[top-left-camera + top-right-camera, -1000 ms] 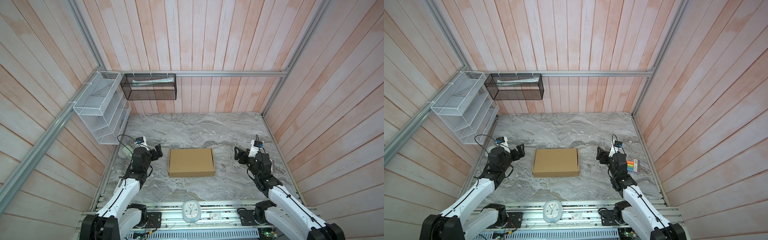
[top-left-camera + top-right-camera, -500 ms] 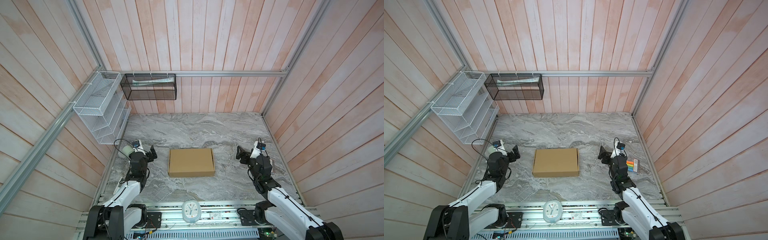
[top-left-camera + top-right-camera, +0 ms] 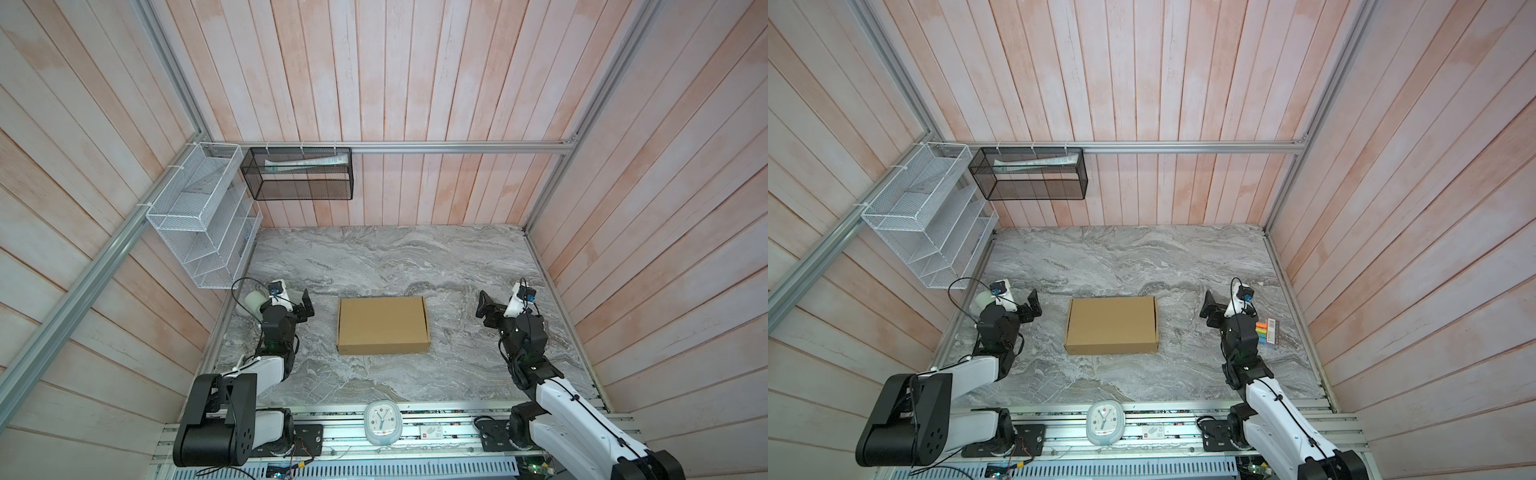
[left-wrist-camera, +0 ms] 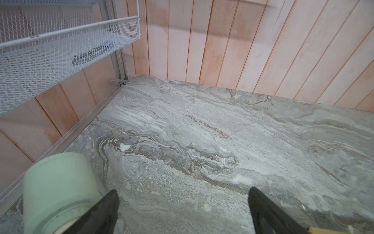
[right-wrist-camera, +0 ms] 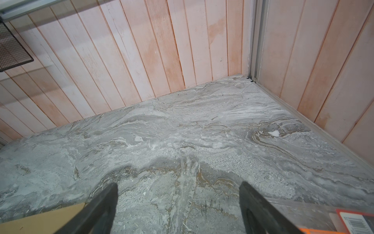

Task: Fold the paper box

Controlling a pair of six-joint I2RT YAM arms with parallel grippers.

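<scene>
The paper box (image 3: 382, 325) (image 3: 1112, 325) is a shut, shallow brown cardboard mailer lying flat in the middle of the marble table (image 3: 386, 257). My left gripper (image 3: 307, 309) (image 3: 1034, 305) hovers open to the box's left, a short gap away. My right gripper (image 3: 484, 311) (image 3: 1207, 309) hovers open to its right, farther off. In the left wrist view the left gripper (image 4: 183, 190) has only bare marble between its fingers. In the right wrist view the right gripper (image 5: 178, 183) is also empty, and a corner of the box (image 5: 40, 220) shows behind one finger.
A pale green roll (image 3: 254, 300) (image 4: 58, 192) lies beside the left gripper by the left wall. A pack of coloured strips (image 3: 1266, 330) (image 5: 354, 220) lies near the right wall. A white wire rack (image 3: 199, 232) and black mesh basket (image 3: 299, 174) hang at the back left. A clock (image 3: 382, 422) sits on the front rail.
Both grippers have stayed about where they were, the left arm's elbow rising up high. The right gripper's jaws have widened a little. The box has not moved.
</scene>
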